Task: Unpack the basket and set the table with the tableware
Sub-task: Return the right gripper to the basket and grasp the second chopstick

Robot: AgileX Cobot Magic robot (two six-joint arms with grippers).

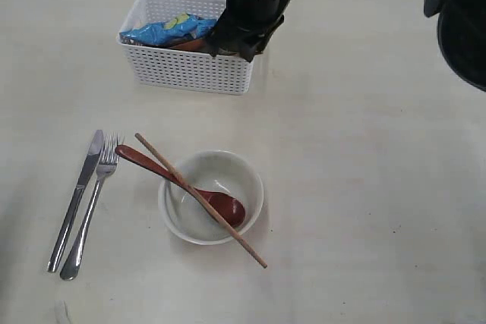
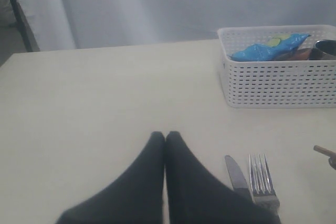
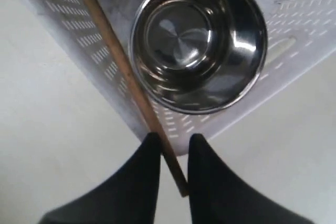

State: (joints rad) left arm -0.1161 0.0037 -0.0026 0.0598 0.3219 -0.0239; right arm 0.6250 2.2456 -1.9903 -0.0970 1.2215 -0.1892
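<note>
Chopstick (image 3: 121,66) pokes out over a corner of the basket (image 3: 294,30), just beside the steel cup (image 3: 197,40). My right gripper (image 3: 174,142) straddles its outer end, jaws parted, with a gap on one side. I judge it light, stiff and smooth, likely to pivot, so I'd pinch squarely. Left gripper (image 2: 165,137) is clenched empty over the table (image 2: 79,103).
</note>
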